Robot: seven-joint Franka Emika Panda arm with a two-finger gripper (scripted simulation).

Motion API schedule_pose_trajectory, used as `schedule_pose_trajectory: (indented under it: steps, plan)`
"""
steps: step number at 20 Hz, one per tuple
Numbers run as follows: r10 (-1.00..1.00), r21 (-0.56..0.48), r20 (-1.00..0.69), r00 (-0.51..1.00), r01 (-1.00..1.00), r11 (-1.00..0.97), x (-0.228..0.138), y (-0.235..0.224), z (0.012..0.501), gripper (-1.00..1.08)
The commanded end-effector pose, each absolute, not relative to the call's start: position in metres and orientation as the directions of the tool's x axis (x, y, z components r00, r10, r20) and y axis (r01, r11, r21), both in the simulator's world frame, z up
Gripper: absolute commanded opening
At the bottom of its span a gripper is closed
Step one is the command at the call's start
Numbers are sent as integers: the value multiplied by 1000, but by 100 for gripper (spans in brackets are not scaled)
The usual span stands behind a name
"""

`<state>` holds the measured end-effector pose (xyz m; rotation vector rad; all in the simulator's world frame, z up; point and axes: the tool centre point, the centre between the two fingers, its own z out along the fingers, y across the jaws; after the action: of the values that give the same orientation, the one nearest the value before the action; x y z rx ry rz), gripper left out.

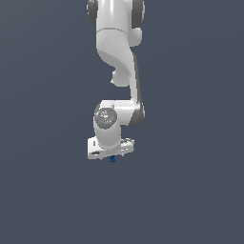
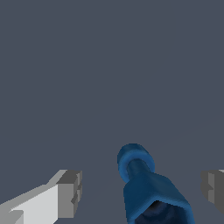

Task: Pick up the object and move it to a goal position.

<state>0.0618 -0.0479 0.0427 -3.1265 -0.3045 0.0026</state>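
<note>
While my jaws stand open, the blue object (image 2: 151, 192) sits between them untouched; next I should close to grasp it.

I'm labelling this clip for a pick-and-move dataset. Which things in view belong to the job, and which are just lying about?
Part of the job:
- the blue object, between the fingers, neither touching it
- the hand, open, right above the object

Just lying about:
- nothing; only the plain grey floor shows, and no goal marker is visible
</note>
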Motion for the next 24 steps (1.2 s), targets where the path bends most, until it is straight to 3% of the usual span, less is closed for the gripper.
schedule_pose_trajectory:
  steps: [1,15,24]
  plan:
    - [193,0,0,981,193,-981,63,-48,43,-100]
    - [193,0,0,981,193,-981,61,-46,46,-100]
    - [193,0,0,981,193,-981,43,-29,75,-100]
